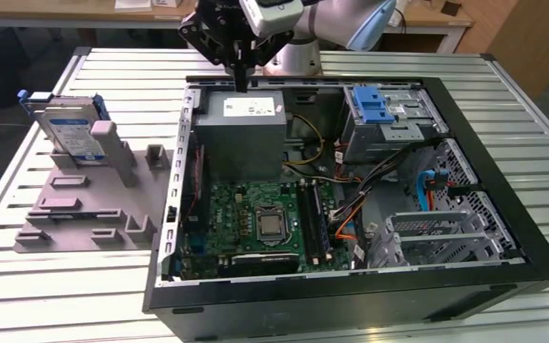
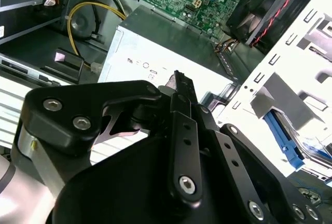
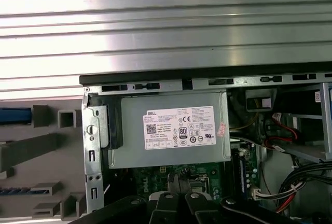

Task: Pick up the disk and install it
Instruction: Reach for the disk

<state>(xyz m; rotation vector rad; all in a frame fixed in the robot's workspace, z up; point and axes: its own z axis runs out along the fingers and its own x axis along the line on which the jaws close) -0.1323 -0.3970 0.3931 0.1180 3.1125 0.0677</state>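
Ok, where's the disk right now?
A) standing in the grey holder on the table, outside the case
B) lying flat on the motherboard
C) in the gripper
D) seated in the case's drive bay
A: the disk stands upright in the grey holder at the exterior view's left, outside the case, while the gripper hangs shut and empty above the grey metal box.

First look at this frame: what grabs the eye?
The open computer case lying on the slatted table, its green motherboard exposed, dominates the exterior view. The gripper hangs over the grey power supply box at the case's far edge, jaws shut and empty. The disk stands upright in a grey fixture at the exterior view's left, outside the case.
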